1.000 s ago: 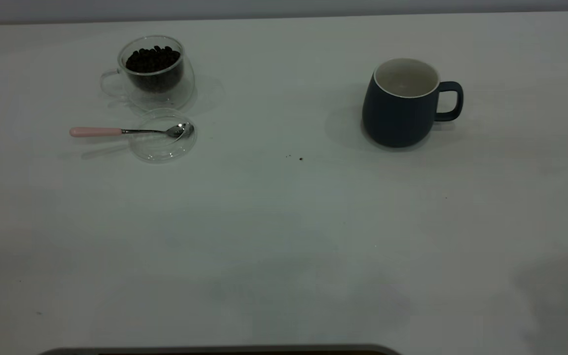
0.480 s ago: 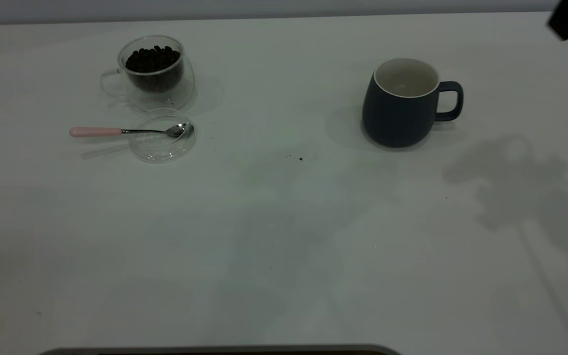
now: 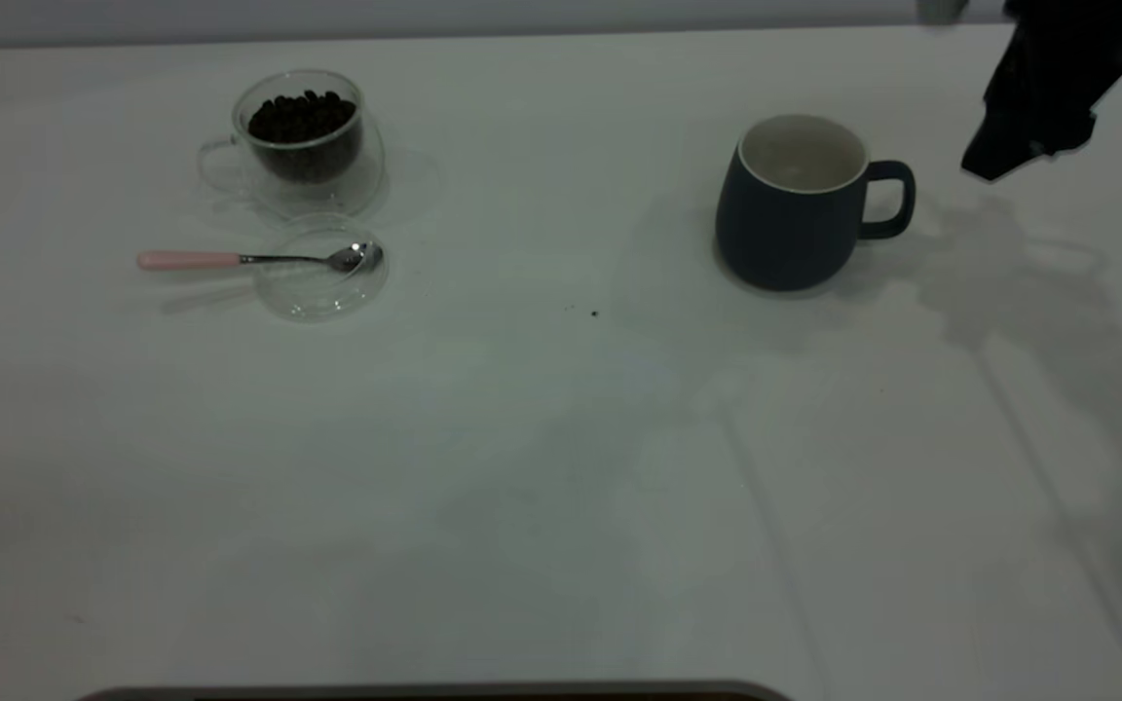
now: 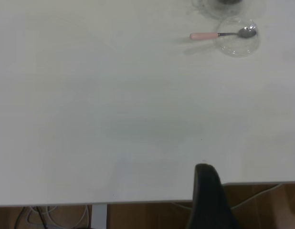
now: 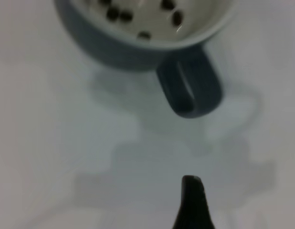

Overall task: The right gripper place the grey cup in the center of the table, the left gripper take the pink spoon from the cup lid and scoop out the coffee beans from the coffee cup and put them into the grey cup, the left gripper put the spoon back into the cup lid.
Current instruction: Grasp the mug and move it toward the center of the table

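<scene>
None of the three steps looks finished to us, and the first has barely begun. The grey cup (image 3: 795,204) stands upright toward the table's (image 3: 561,506) far right corner, well apart from the middle, handle turned to the right edge. The right gripper (image 3: 1024,156) hangs in the air just beyond that handle, near the far right corner, touching nothing. In its wrist view only one dark fingertip (image 5: 192,200) shows below the handle, so we cannot tell how far its fingers are spread; it plainly carries nothing. That same view shows a few dark beans on the cup's white floor, though the picture is soft and we take them for beans with some caution. Near the far left corner the coffee cup (image 3: 308,141) holds its heap of coffee beans (image 3: 302,117), and just in front of it the pink spoon (image 3: 259,259) lies with its bowl in the cup lid (image 3: 320,273) and its handle pointing to the left edge. The left gripper (image 4: 207,191) sits back at the near edge, far from the spoon, with only one finger in view. Moving the cup, scooping and returning the spoon all remain.
</scene>
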`<state>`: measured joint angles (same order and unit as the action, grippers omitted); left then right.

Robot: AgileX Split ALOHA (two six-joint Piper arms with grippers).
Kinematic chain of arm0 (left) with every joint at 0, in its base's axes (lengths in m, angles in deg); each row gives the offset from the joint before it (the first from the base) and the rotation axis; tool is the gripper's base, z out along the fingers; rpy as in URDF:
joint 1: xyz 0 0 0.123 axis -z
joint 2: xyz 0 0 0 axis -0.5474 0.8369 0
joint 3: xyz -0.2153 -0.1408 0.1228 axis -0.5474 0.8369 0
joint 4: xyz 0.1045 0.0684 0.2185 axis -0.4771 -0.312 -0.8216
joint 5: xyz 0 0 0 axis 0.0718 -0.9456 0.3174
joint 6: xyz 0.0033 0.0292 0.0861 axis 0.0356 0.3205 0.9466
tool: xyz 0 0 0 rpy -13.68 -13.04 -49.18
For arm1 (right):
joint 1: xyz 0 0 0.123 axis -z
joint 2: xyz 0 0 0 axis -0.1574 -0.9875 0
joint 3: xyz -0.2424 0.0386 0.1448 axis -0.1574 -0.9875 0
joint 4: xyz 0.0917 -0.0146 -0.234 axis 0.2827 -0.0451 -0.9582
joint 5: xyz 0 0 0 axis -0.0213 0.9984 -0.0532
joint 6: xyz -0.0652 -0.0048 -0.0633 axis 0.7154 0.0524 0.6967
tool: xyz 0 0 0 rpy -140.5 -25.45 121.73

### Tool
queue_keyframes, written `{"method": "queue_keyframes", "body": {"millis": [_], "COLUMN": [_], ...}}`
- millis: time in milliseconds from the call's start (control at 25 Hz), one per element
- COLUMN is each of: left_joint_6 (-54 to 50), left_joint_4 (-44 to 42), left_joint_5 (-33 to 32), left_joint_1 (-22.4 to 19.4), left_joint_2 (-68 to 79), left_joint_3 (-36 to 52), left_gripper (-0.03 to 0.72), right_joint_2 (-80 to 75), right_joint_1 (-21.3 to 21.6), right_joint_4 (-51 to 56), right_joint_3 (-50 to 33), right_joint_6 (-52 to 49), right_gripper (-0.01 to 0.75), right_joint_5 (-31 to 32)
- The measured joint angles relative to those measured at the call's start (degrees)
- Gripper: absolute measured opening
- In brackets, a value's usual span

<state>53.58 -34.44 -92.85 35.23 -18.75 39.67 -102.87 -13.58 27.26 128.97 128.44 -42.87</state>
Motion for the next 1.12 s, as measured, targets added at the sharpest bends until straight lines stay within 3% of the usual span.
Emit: {"method": "queue_keyframes", "body": {"millis": [320,720,1120], "left_joint_6": [-0.1,-0.1,-0.1], "left_joint_4": [0.0,0.0,0.0], "left_joint_5": [0.0,-0.1,-0.1], "left_joint_1": [0.0,0.0,0.0], "left_joint_2": [0.0,0.0,0.0], "left_joint_3": [0.0,0.0,0.0], "left_gripper": [0.515,0.515,0.515], "right_joint_2": [-4.4,-6.8,-6.8], "right_joint_1": [-0.1,-3.1,-10.4], "right_joint_4": [8.4,32.9,40.2], "right_joint_3": [0.4,1.0,1.0], "right_joint_6": [18.3,40.8,41.6], "right_gripper": [0.591,0.591,0.566], "right_joint_5": [-6.1,-4.9,-5.0]}}
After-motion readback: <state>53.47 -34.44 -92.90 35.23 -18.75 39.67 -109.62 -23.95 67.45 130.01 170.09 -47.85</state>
